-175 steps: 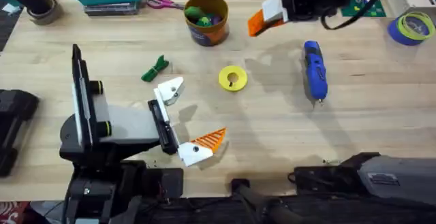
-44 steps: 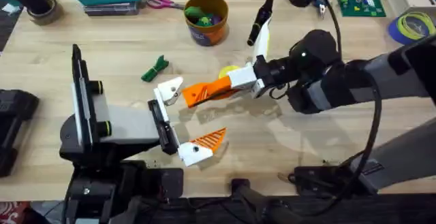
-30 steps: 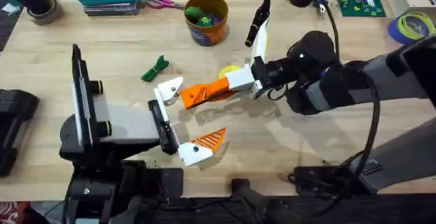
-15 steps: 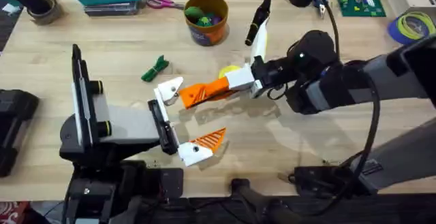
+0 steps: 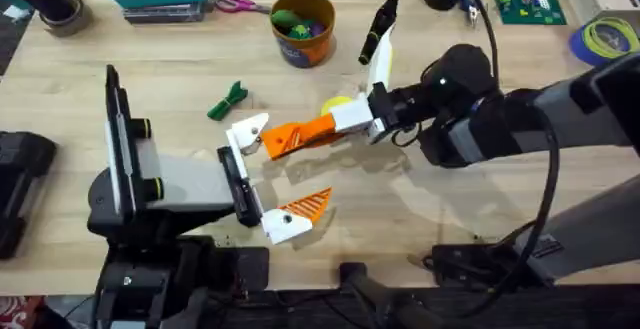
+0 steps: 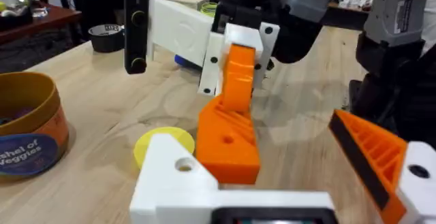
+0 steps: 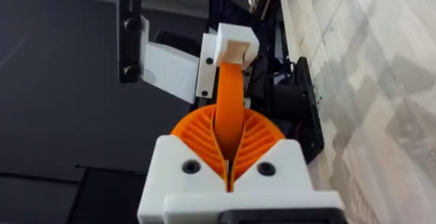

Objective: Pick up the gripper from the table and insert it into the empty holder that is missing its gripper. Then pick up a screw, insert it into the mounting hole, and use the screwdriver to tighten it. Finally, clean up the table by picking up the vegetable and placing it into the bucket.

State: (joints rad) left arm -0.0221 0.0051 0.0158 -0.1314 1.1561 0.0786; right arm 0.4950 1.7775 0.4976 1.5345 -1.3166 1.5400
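At the middle of the table your right gripper (image 5: 330, 129) is closed on the gripper (image 5: 290, 137), the loose orange fingertip pinched flat between its ribbed pads, with its far end meeting the holder (image 5: 250, 129), the bare white bracket of your left gripper (image 5: 268, 177). That left claw stands wide open and holds nothing, its other bracket bearing an orange finger. You can see the vegetable (image 5: 229, 100) lying just beyond the holder, and the bucket (image 5: 302, 27) at the table's far side.
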